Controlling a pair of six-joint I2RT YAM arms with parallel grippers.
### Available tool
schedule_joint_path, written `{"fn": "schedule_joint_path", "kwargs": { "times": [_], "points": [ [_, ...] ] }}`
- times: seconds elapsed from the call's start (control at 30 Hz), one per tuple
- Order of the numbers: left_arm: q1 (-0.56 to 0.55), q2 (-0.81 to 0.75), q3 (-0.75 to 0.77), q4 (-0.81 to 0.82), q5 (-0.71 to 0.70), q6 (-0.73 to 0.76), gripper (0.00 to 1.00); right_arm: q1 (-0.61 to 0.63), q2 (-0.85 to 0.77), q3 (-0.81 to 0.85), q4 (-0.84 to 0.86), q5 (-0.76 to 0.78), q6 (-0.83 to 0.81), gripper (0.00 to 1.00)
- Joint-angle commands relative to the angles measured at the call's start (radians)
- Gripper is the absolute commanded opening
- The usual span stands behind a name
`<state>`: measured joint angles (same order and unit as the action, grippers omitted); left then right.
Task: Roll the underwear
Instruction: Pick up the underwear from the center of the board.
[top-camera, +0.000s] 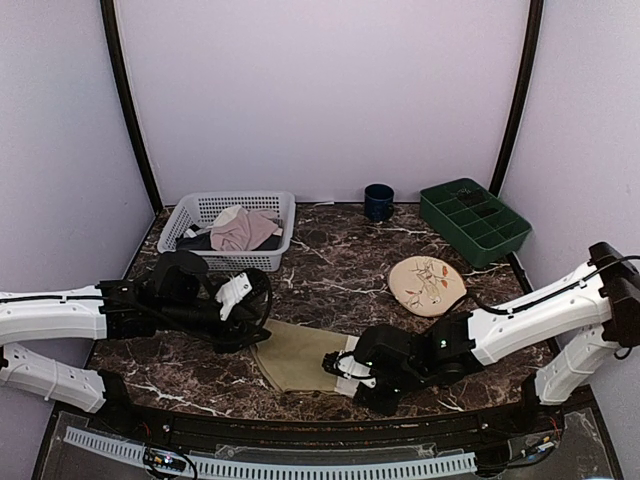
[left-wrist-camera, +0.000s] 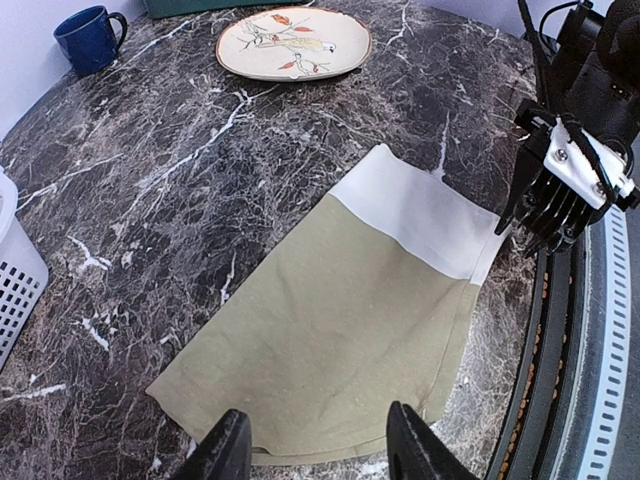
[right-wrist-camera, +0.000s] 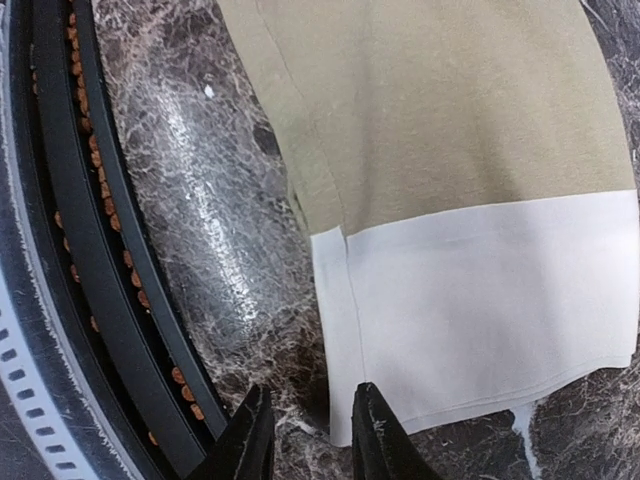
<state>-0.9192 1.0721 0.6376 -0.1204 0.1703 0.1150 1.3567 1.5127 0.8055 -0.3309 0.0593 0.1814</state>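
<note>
The underwear (top-camera: 298, 356) lies flat on the marble table, olive cloth (left-wrist-camera: 335, 320) with a wide cream waistband (left-wrist-camera: 418, 215) at its right end. My left gripper (left-wrist-camera: 320, 452) is open and hangs over the olive end's hem, with nothing between its fingers. My right gripper (right-wrist-camera: 310, 442) is open at the waistband's near corner (right-wrist-camera: 340, 420), where cloth edge and bare marble show between the fingertips. The waistband (right-wrist-camera: 480, 310) and olive body (right-wrist-camera: 440, 110) fill the right side of the right wrist view. In the top view the left gripper (top-camera: 247, 330) and right gripper (top-camera: 336, 366) flank the garment.
A white basket (top-camera: 272, 205) at the back left holds a pink garment (top-camera: 243, 229) and a dark one. A blue mug (top-camera: 379, 202), a green divided tray (top-camera: 473, 220) and a patterned plate (top-camera: 427, 285) are to the right. A black rail (right-wrist-camera: 110, 260) edges the table front.
</note>
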Motion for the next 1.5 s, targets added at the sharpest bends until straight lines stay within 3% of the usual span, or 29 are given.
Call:
{"fn": "schedule_joint_path", "kwargs": {
  "times": [0.0, 0.4, 0.47, 0.63, 0.87, 1.37, 1.47],
  "points": [
    [0.003, -0.027, -0.027, -0.013, 0.003, 0.027, 0.48, 0.032, 0.033, 0.023, 0.028, 0.106, 0.023, 0.27],
    [0.003, -0.042, -0.029, -0.080, 0.026, 0.143, 0.48, 0.033, 0.124, 0.004, -0.026, 0.066, 0.009, 0.26],
    [0.003, -0.038, -0.025, -0.101, 0.044, 0.186, 0.48, 0.031, 0.132, -0.006, -0.030, 0.055, 0.015, 0.22],
    [0.003, -0.024, -0.031, -0.150, 0.122, 0.293, 0.46, 0.020, 0.157, -0.005, -0.046, 0.038, 0.029, 0.00],
    [-0.059, 0.007, -0.057, -0.109, 0.196, 0.366, 0.42, -0.038, 0.102, 0.012, -0.053, 0.025, 0.033, 0.00],
    [-0.182, 0.286, -0.004, 0.037, 0.201, 0.440, 0.36, -0.070, 0.045, 0.006, -0.040, -0.044, -0.039, 0.00],
    [-0.186, 0.309, -0.008, 0.057, 0.201, 0.428, 0.36, -0.065, 0.065, 0.009, -0.053, -0.040, -0.047, 0.13]
  ]
}}
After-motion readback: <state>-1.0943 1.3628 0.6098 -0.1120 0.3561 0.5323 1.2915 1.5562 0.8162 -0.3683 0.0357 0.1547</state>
